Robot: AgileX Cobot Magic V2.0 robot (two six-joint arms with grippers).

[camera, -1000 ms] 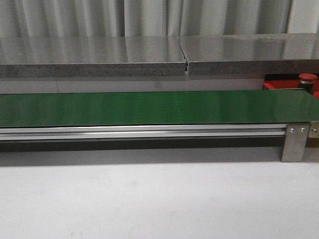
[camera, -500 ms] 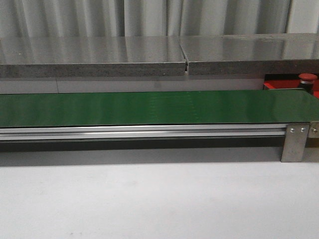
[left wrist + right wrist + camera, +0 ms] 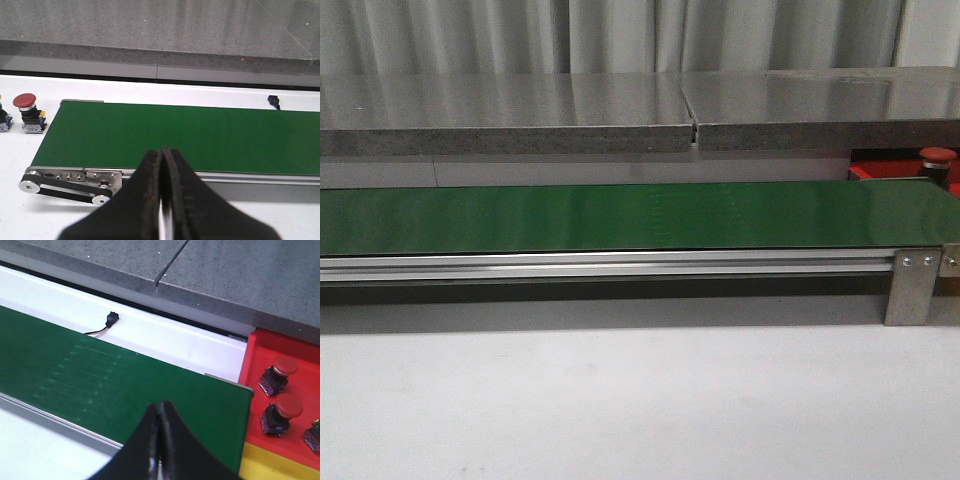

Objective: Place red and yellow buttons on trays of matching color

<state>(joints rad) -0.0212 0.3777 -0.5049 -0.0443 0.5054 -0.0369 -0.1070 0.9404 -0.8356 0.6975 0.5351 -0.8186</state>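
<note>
One red button [image 3: 25, 101] stands on the white table just past the green belt's end, in the left wrist view. A second body [image 3: 3, 120] beside it is cut by the frame edge. My left gripper [image 3: 161, 150] is shut and empty over the belt's near rail. In the right wrist view two red buttons [image 3: 284, 367] [image 3: 288, 407] sit on the red tray [image 3: 253, 360], with a third one [image 3: 314, 436] cut off. A yellow tray edge [image 3: 262, 467] adjoins the red one. My right gripper [image 3: 160, 407] is shut and empty above the belt. No yellow button shows. The front view shows a red button [image 3: 937, 155] and no gripper.
The long green belt [image 3: 620, 215] on its aluminium rail [image 3: 620, 266] crosses the table, with a bracket [image 3: 912, 285] at its right end. A grey stone ledge [image 3: 620, 110] runs behind it. A small black sensor with a wire [image 3: 112, 318] lies beyond the belt.
</note>
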